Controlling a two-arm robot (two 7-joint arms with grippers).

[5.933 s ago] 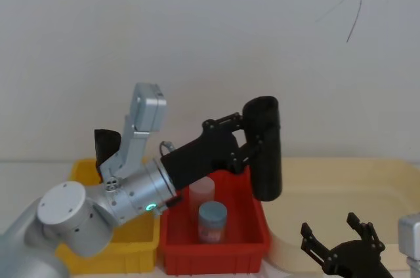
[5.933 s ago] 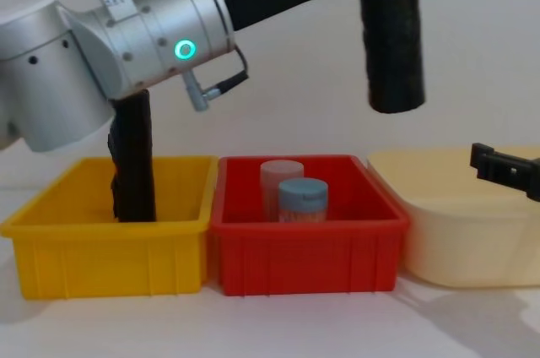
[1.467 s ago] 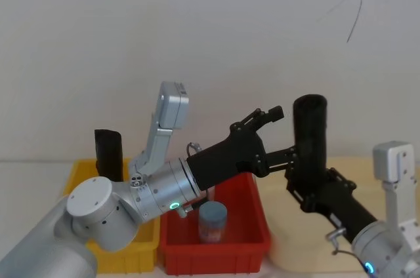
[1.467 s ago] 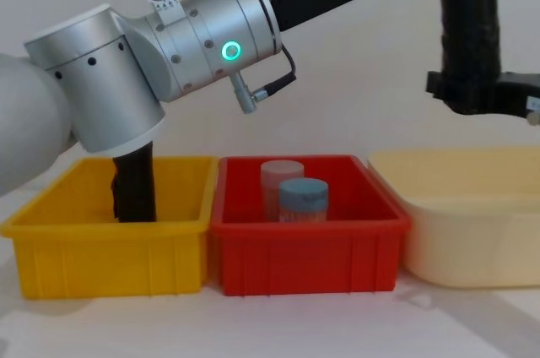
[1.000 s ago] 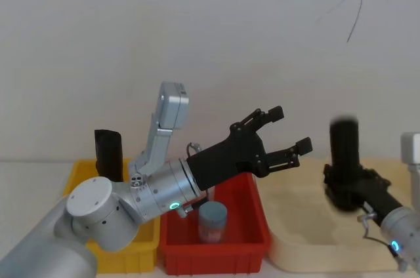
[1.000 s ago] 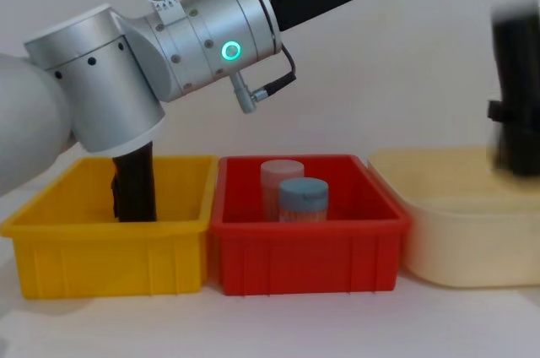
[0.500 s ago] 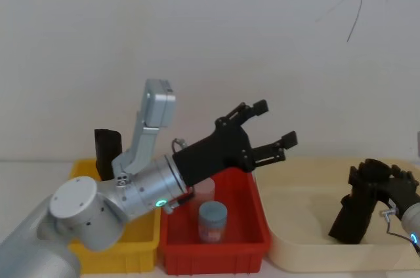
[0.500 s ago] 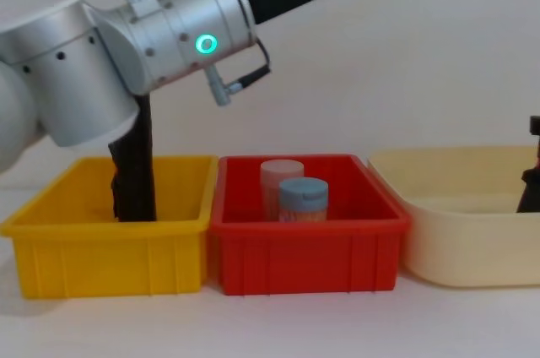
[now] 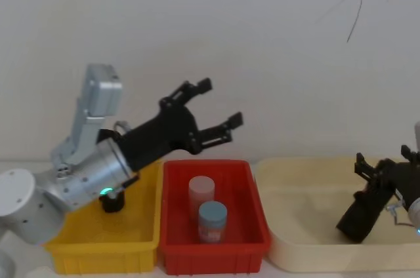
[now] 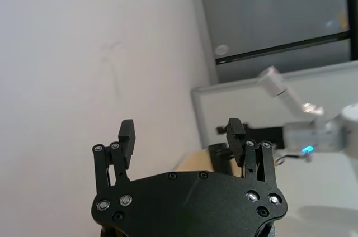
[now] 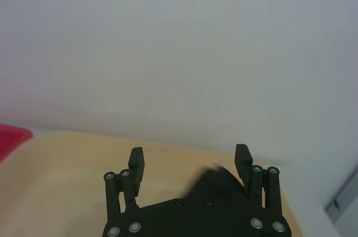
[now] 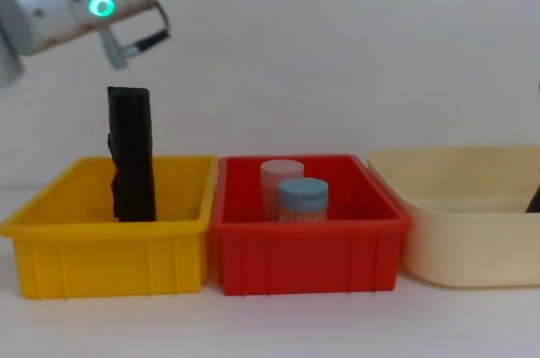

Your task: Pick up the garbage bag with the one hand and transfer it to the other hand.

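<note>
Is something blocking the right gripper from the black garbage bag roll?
No, nothing visible stands between them. The right gripper is right at the garbage bag, with open fingers either side of its upper end. The bag leans in the cream tub. The left gripper hangs open, far off, up near the red bin.

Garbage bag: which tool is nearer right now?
Right. The right tool is open at the upper end of the garbage bag in the cream tub; the left tool is open above the red bin, far left of it.

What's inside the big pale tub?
The black garbage bag leans tilted inside the tub, right gripper just above it, jaws open. The gripper covers the bag's top end. Left gripper is raised, open.
</note>
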